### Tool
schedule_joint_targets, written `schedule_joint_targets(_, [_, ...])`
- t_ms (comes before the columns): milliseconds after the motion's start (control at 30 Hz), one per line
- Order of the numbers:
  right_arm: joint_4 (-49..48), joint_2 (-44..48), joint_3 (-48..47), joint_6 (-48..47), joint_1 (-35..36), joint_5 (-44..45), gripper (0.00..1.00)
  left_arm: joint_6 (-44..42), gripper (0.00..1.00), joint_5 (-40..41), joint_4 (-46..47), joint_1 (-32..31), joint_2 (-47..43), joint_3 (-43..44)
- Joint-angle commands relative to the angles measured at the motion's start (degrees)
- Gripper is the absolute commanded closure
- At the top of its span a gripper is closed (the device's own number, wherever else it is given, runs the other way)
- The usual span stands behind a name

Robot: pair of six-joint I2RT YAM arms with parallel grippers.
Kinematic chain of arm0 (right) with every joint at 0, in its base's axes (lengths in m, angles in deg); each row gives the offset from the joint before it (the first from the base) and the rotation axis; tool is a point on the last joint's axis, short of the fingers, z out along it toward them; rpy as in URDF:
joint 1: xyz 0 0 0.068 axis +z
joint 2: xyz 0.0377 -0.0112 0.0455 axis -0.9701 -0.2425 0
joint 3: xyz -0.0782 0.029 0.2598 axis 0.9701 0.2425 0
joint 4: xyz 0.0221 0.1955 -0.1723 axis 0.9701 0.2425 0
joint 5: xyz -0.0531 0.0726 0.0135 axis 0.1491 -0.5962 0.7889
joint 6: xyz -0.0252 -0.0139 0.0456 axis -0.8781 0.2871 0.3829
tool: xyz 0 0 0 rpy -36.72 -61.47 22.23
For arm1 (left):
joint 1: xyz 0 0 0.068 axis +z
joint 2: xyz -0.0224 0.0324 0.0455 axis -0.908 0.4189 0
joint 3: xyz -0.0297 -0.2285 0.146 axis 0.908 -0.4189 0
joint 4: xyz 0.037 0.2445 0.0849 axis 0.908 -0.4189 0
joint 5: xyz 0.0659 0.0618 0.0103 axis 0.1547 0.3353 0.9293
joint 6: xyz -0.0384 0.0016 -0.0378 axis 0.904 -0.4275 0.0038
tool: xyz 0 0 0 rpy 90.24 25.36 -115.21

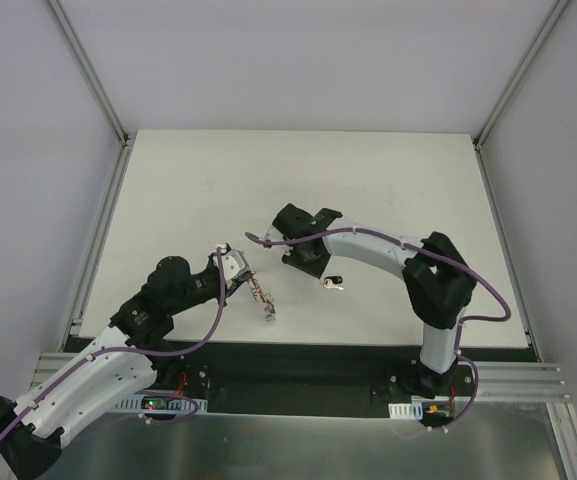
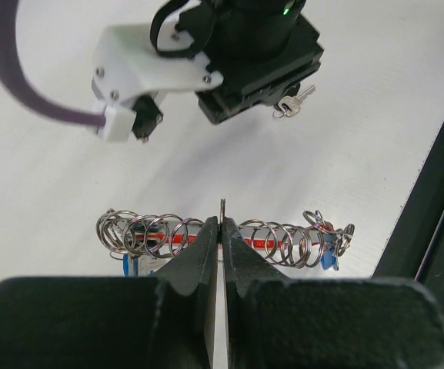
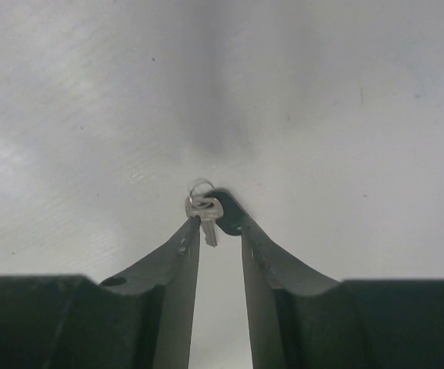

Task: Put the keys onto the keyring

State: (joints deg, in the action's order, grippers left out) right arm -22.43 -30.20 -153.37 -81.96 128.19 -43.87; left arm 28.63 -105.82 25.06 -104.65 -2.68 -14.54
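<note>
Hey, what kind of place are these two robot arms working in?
Most likely a robotics lab test cell: a white tabletop boxed in by plain white wall panels, held in aluminium frame rails, with a slotted metal mounting rail along the near edge.

No readable text, labels, brands, numbers or signs in any view.

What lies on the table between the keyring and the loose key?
Nothing: the left wrist view shows only bare table between keyring and key.
</note>
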Motion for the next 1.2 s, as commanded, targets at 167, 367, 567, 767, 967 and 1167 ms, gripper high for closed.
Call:
schedule_joint_targets(167, [-9.1, 9.1, 11.4, -4.6, -0.9, 0.1, 0.68, 0.0, 1.0, -0.6, 3.1, -0.3, 0.1, 1.5])
schedule_joint_targets(367, [-11.7, 7.5, 12.1, -6.8, 0.8, 1.0, 0.68, 0.8, 1.0, -0.4, 3.1, -0.3, -0.5, 1.4])
schedule_joint_targets(567, [-11.2, 5.1, 11.0, -8.3, 2.4, 1.9, 0.68, 1.1, 1.0, 0.1, 3.1, -0.3, -0.9, 1.3])
schedule_joint_targets(767, [-10.4, 4.0, 11.8, -8.7, 3.1, 3.6, 0.68, 1.1, 1.0, 0.3, 3.1, -0.4, -0.8, 1.3])
schedule_joint_targets(967, [-11.0, 3.3, 12.8, -9.3, 3.3, 5.1, 0.69, 1.2, 1.0, 0.3, 3.1, -0.3, -0.5, 1.5])
schedule_joint_targets(1167, [-10.9, 2.4, 12.8, -10.2, 3.5, 6.0, 0.71, 1.3, 1.0, 0.5, 3.1, -0.4, -0.7, 1.5])
